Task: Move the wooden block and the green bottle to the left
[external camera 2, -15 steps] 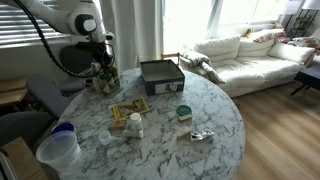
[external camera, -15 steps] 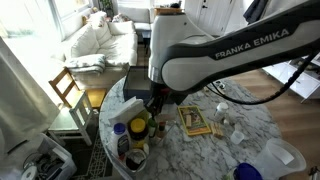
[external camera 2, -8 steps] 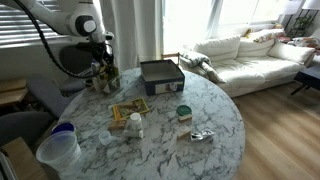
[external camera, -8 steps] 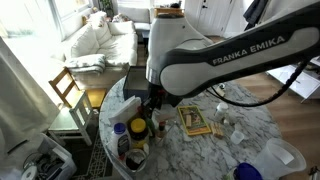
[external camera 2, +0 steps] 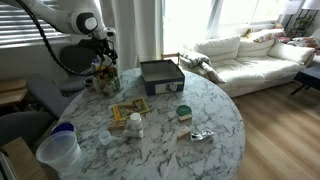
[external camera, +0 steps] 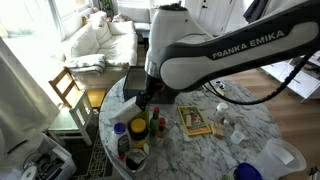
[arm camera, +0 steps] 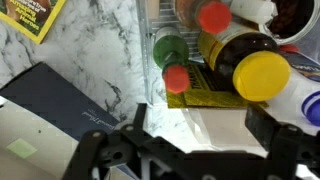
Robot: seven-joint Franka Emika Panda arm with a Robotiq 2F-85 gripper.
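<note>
The green bottle [arm camera: 168, 48], with a red cap, stands upright among other bottles at the table's edge; in an exterior view it shows as a small bottle [external camera: 157, 127] beside the cluster. My gripper [arm camera: 200, 125] hangs just above that cluster [external camera 2: 104, 76], open, with nothing between its fingers [arm camera: 139, 116]. In both exterior views the gripper [external camera: 147, 98] [external camera 2: 104, 52] is clear of the bottle tops. The wooden block [external camera: 195, 121] [external camera 2: 129, 111] lies flat on the marble table near its middle; its patterned corner [arm camera: 30, 18] shows at the top left of the wrist view.
A dark grey square tray [external camera 2: 160, 73] [arm camera: 60, 95] sits close to the bottles. A dark bottle with a yellow cap [arm camera: 262, 75] and another red cap [arm camera: 213, 15] crowd the green bottle. A green tin [external camera 2: 183, 112], a white bottle [external camera 2: 134, 123] and a plastic jug [external camera 2: 58, 147] stand on the table.
The gripper has opened fully, let go of the green bottle and risen a little above the cluster. The bottle stays standing; the block has not moved.
</note>
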